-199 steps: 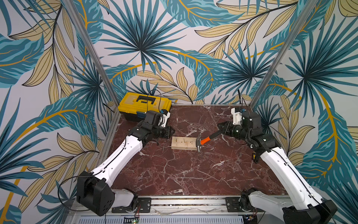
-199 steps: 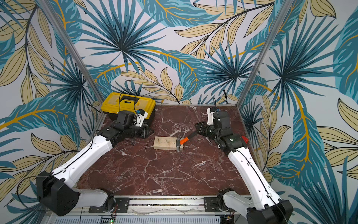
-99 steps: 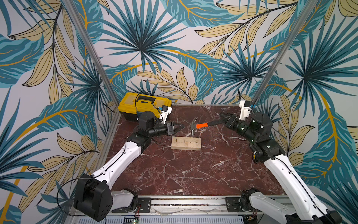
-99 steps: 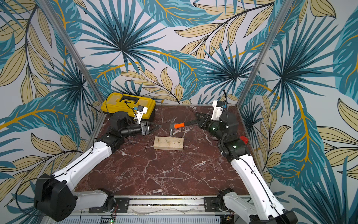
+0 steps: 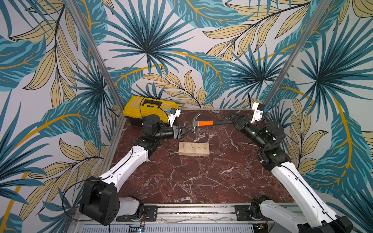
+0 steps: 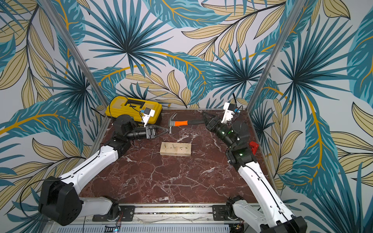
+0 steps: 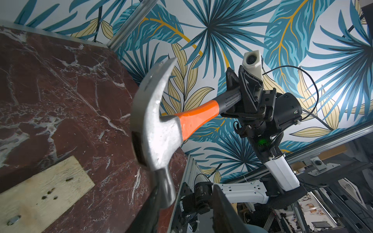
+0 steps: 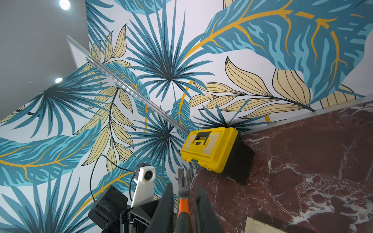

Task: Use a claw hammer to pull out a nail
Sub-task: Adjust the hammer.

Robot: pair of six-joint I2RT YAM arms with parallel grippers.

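One claw hammer [image 5: 202, 123], one wooden block [image 5: 193, 149], one yellow toolbox [image 5: 139, 110].

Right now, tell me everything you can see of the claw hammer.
The claw hammer has a dull silver metal head with a curved forked claw, an orange upper shaft and a black dotted grip. It hangs roughly level in the air beyond the wooden block, with the claw up and the striking face down. The right gripper is shut on the black grip. The striking end sits between the fingers of the open left gripper; whether they touch it I cannot tell.
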